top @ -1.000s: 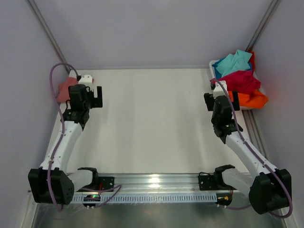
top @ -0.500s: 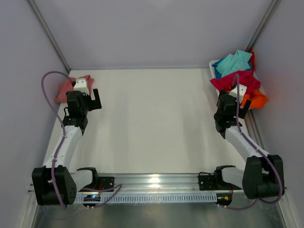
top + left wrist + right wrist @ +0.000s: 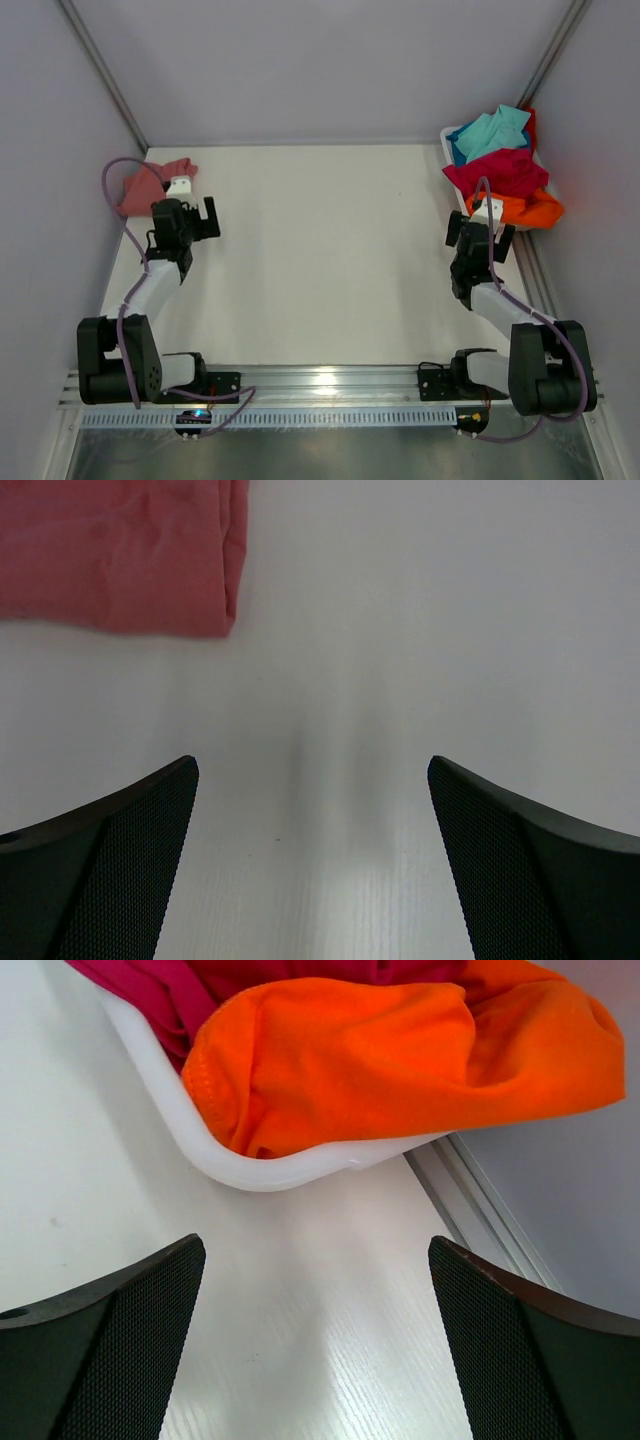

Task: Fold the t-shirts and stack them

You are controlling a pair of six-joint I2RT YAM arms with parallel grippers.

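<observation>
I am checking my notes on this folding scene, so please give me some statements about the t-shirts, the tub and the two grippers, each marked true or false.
1. The orange t-shirt spills over the rim of the white tub. True.
2. The left gripper holds the salmon-pink t-shirt. False: it is open and empty; that shirt lies on the table beyond it.
3. The turquoise t-shirt lies in the tub, at its far end. True.
4. The right gripper is shut. False: it is open, facing the tub.
5. The crimson t-shirt is spread on the middle of the table. False: it is in the tub, between the turquoise and orange ones.
</observation>
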